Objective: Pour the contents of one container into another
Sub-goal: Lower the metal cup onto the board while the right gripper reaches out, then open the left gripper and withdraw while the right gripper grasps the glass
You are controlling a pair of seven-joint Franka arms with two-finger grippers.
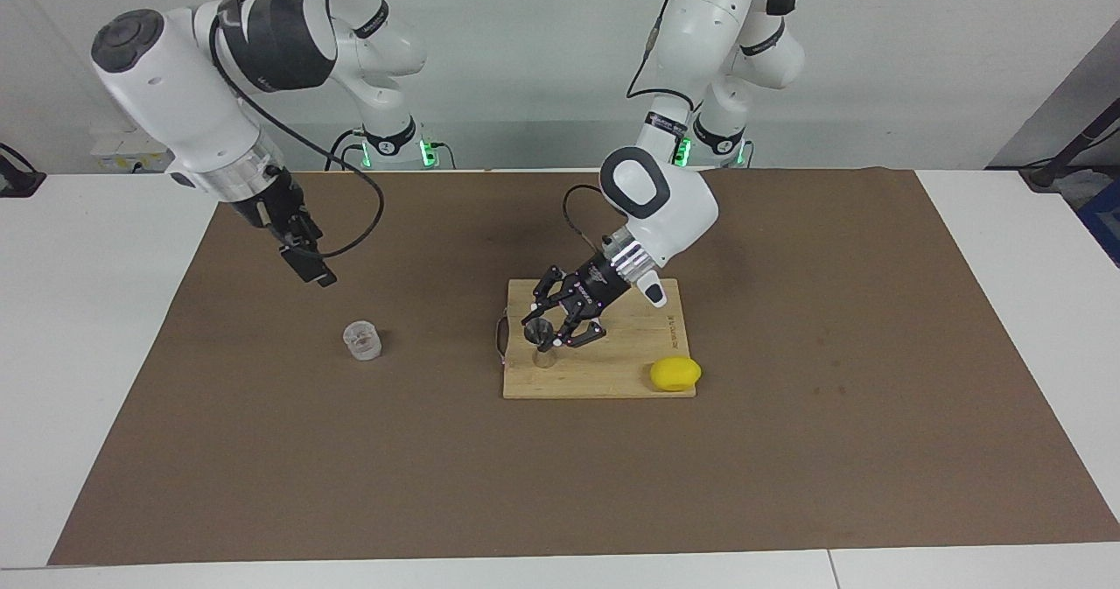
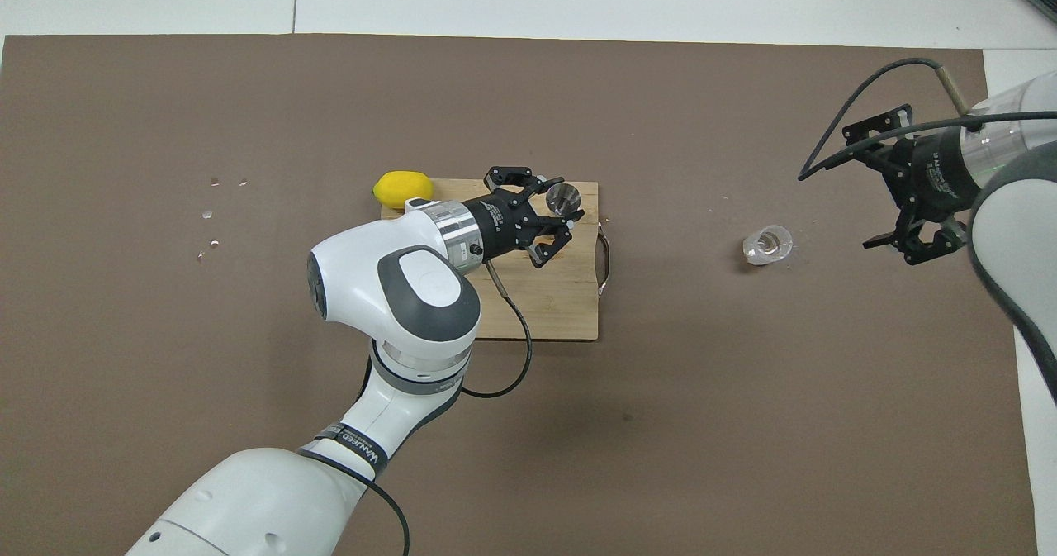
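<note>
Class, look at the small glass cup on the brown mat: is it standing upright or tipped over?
Upright. The glass cup rests on its base on the mat, its round mouth facing up in the overhead view, with nothing touching it.

Bright, even overhead light; soft shadows, sharp focus.
</note>
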